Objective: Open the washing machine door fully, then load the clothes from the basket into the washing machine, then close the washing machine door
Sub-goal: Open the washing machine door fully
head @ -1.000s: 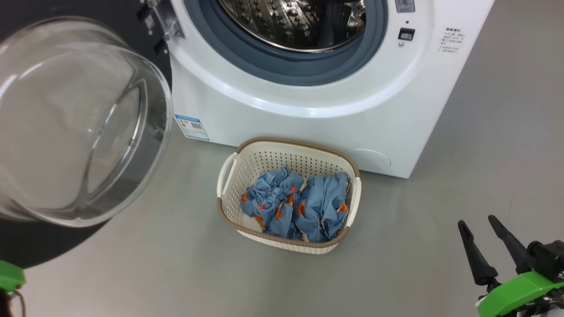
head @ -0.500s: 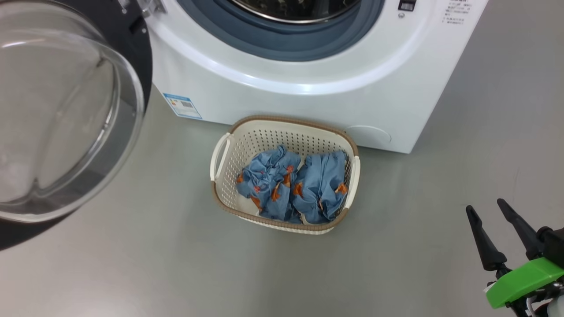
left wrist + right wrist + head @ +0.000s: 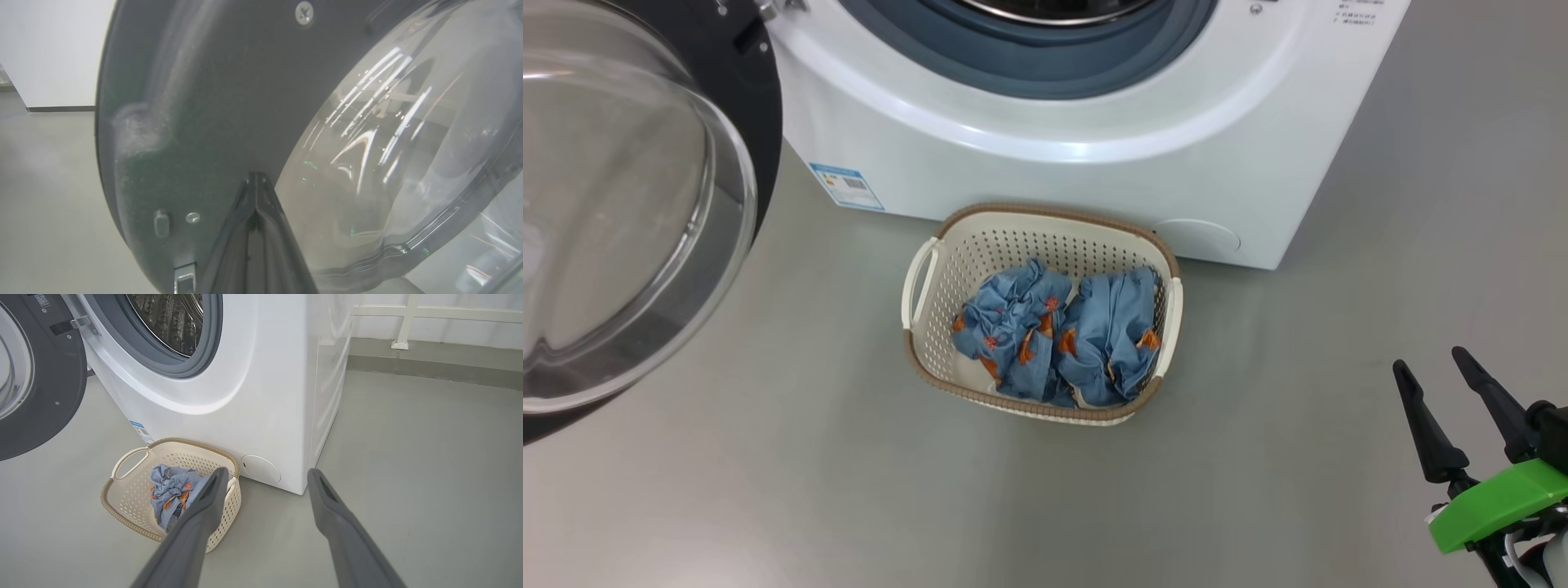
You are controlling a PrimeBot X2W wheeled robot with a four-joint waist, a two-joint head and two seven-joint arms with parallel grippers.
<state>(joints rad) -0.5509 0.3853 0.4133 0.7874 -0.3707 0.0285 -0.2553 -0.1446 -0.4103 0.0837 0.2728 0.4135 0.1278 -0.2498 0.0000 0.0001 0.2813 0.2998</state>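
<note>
**A:** The left gripper [image 3: 255, 178]: how do its fingers sit?

**B:** Pressed together into one glossy dark wedge, with nothing between them. The tip comes up at the washing machine door [image 3: 204, 102], just where the matte charcoal inner frame meets the bulging clear glass bowl. I cannot tell whether it touches.

**A:** And the right gripper [image 3: 1429, 359]?

**B:** Spread wide and empty. It has two long, tapering matte-black fingers on a bright green mount [image 3: 1494, 502]. It hangs over the smooth grey floor [image 3: 1258, 490], well to the right of the basket [image 3: 1054, 210].

**A:** What about the basket itself?

**B:** It is cream plastic, a rounded rectangle with perforated walls, a brown woven-look rim and a loop handle at each side. It stands on the floor, its far rim just before the bottom front edge of the washing machine [image 3: 1054, 171].

**A:** And the clothes [image 3: 1054, 339]?

**B:** Two crumpled light-blue bundles with small orange-red patches lie inside it, side by side and touching. They are crowded toward the right wall and the near rim. The bottom is bare by the left handle.

**A:** And the machine?

**B:** It has a smooth white shell with a wide curved collar round the opening. Inside that come a blue-grey rubber gasket [image 3: 1045, 69] and a dimpled steel drum [image 3: 171, 322]. A small blue label sticker [image 3: 847, 186] sits at its lower left front corner. The door hangs swung out to the left, well clear of the opening.
</note>
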